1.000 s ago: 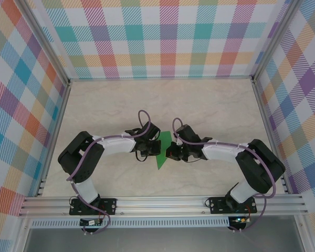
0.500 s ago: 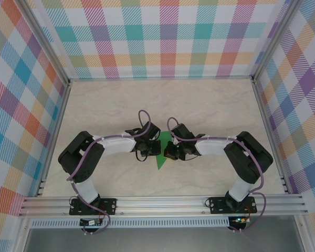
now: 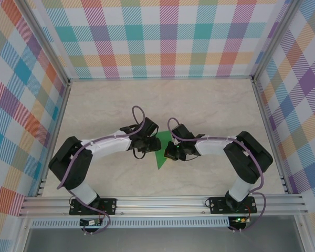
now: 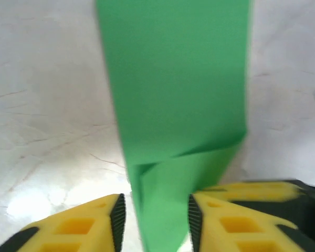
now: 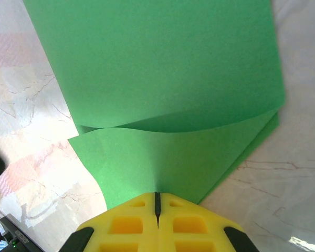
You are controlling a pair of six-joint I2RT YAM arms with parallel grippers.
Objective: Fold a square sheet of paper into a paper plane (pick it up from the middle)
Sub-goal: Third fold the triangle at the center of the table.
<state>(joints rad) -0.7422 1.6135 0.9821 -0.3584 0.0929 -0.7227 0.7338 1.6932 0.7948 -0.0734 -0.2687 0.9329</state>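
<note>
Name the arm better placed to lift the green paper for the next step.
Likely the right: its jaws are shut on the paper at its edge, while the left jaws stand apart with the paper between them, gripping nothing.

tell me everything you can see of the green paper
The green paper is thin, plain bright green and unprinted, folded into a narrow layered shape that tapers to a point toward the arm bases. It sits on or just above the pale marbled table, between the two arms. The right gripper is shut on one edge, where the layers bow apart. The left gripper straddles the opposite edge with its jaws apart.
</note>
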